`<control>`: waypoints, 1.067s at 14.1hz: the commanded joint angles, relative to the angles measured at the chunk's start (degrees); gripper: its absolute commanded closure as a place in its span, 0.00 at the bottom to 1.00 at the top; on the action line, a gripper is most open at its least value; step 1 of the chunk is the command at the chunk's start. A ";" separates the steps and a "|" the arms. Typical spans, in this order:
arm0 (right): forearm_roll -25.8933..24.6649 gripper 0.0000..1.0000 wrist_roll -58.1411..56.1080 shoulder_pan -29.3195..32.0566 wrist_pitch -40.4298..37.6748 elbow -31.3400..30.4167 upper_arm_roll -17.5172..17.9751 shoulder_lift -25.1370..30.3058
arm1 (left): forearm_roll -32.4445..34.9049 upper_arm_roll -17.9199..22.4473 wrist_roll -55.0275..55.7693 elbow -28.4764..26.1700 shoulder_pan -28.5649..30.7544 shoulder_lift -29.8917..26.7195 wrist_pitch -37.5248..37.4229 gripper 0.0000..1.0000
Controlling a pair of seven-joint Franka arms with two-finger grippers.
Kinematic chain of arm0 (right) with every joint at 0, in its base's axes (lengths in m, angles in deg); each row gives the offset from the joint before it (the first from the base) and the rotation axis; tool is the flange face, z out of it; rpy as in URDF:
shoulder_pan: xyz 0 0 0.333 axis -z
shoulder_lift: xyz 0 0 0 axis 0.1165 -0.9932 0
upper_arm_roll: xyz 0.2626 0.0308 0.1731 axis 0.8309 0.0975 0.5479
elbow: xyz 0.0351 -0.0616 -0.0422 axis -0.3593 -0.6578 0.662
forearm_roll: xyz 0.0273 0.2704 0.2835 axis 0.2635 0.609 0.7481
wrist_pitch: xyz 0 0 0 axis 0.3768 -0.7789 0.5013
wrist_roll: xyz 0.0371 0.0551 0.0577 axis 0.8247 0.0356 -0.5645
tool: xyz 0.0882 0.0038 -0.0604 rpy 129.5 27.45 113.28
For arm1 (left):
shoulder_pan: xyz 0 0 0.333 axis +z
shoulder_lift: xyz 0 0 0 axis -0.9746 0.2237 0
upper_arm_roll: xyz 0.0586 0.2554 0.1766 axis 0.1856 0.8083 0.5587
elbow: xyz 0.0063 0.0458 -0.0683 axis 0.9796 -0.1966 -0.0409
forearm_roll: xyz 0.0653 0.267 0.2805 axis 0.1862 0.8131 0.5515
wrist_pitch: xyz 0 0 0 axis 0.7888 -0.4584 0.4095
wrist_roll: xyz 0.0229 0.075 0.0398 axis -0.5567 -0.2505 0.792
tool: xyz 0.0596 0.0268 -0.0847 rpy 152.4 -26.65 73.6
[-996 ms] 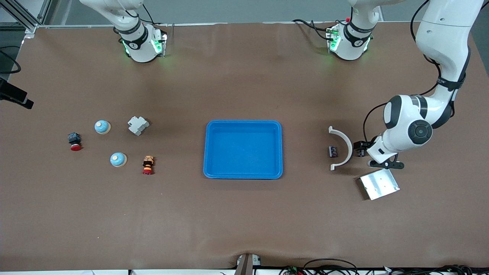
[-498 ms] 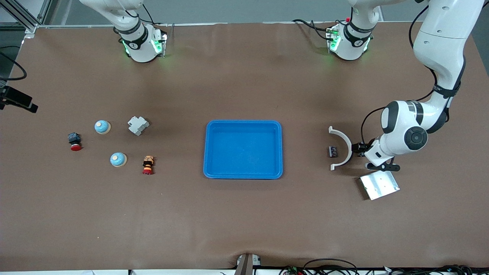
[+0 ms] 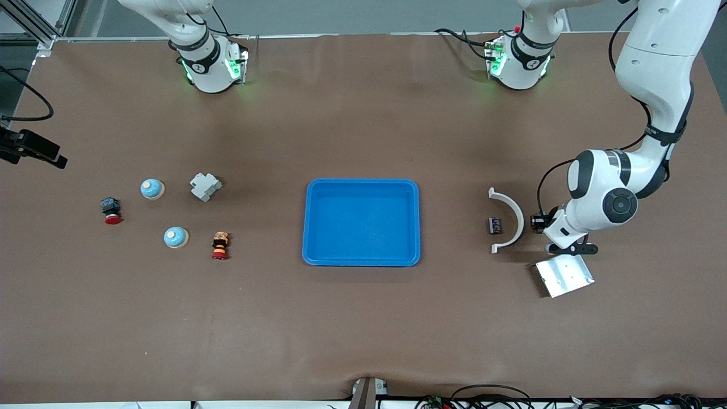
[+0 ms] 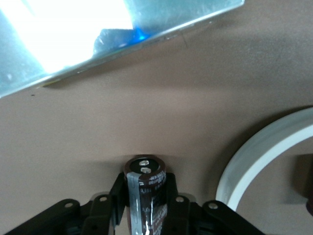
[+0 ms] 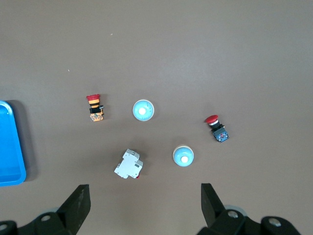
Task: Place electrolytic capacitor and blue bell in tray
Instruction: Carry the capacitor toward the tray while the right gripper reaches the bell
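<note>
Electrolytic capacitor point(image 4: 145, 193): dark brown cylinder, pale stripe down side, two metal terminals on end face. Lay clamped between my left fingers point(image 4: 172, 196), low at desk point(image 3: 363, 318), beside white arc piece, toward left arm's end.

Two blue bells toward right arm's end, upright, pale blue domes with cream tops. One bell point(image 3: 152, 188) farther from front camera; other bell point(image 3: 175, 237) nearer.

Tray point(image 3: 362, 261): bright blue, shallow, rectangular, rounded corners, raised rim. Sat mid-desk, nothing in it.
</note>
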 commanded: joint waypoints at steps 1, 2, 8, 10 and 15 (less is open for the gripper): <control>-0.34 0.00 -0.54 0.90 2.04 -4.43 0.62 2.23 | 0.88 -0.24 1.48 0.12 0.20 -1.61 -3.22 1.00; -0.34 0.00 -0.54 0.90 3.52 -6.18 0.62 2.58 | 0.79 -0.24 1.48 0.12 0.11 -2.40 -4.45 1.00; -0.16 0.00 -0.54 2.39 16.35 -21.65 0.53 6.19 | 0.18 -2.69 9.00 4.23 0.02 -5.40 -10.16 1.00; -0.16 0.00 -0.54 2.39 19.52 -24.55 0.53 6.19 | 0.09 -5.85 18.13 8.53 -0.24 -5.40 -15.51 1.00; 0.36 0.00 0.25 2.57 30.76 -32.11 0.53 5.66 | -2.28 -15.87 40.47 20.59 -0.50 -4.78 -29.07 1.00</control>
